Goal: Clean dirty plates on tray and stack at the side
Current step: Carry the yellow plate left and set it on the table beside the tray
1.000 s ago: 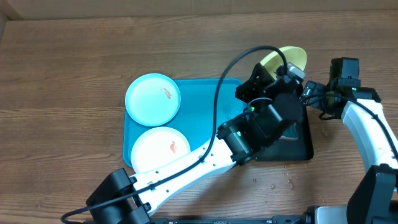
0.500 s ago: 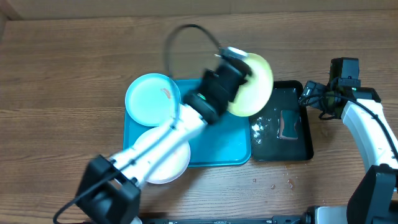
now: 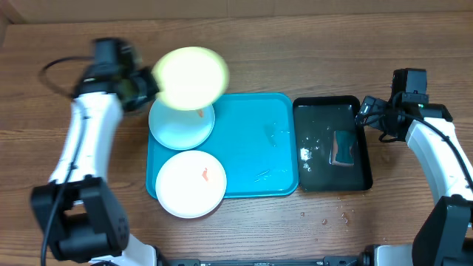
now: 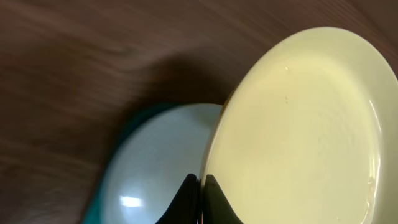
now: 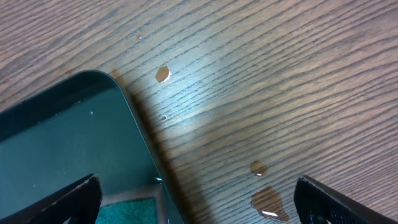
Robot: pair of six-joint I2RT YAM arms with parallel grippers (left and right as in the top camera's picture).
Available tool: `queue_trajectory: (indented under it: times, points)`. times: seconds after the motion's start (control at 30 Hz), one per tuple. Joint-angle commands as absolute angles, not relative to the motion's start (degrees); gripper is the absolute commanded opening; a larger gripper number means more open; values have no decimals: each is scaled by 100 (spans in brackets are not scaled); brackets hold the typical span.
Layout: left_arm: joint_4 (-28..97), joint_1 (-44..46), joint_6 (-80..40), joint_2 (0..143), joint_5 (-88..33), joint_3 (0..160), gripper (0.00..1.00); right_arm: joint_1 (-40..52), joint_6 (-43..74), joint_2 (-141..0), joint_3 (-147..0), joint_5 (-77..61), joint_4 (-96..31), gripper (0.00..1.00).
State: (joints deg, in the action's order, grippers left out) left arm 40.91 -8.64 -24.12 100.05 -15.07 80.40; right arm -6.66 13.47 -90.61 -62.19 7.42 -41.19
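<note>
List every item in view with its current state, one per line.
tray, wet patches on its bare part
yellow-green plate, held up, no smear visible
light blue plate, flat on tray, orange smear
white plate, on tray, orange smear
black basin, wet, sponge inside
left hand, shut on yellow-green plate's rim
right hand, open, empty

In the overhead view the yellow-green plate, near the table's far edge, is blurred along with the left gripper, the far rim of the light blue plate is hidden beneath it, and both plates are cut off by the left wrist view's bottom edge.
</note>
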Motion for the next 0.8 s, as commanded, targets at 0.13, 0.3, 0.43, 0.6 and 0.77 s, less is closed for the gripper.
queue_trajectory:
  times: [0.13, 0.3, 0.43, 0.6, 0.77]
  points:
    - [4571, -2692, -2370, 10003, -1896, 8136, 4, -668, 1376, -9002, -6309, 727, -4084, 100]
    - [4652, -3446, -2362, 10003, -1507, 8066, 4, -668, 1376, -9002, -6307, 727, -4084, 100]
    - [4565, -3686, -2445, 10003, -554, 7881, 4, -668, 1376, -9002, -6307, 725, -4082, 100]
    - [4195, -3658, -2462, 10003, 189, 7448, 4, -668, 1376, -9002, -6307, 725, -4084, 100]
    - [3468, -3583, -2580, 10003, 163, 6783, 4, -668, 1374, -9002, -6307, 725, -4082, 100]
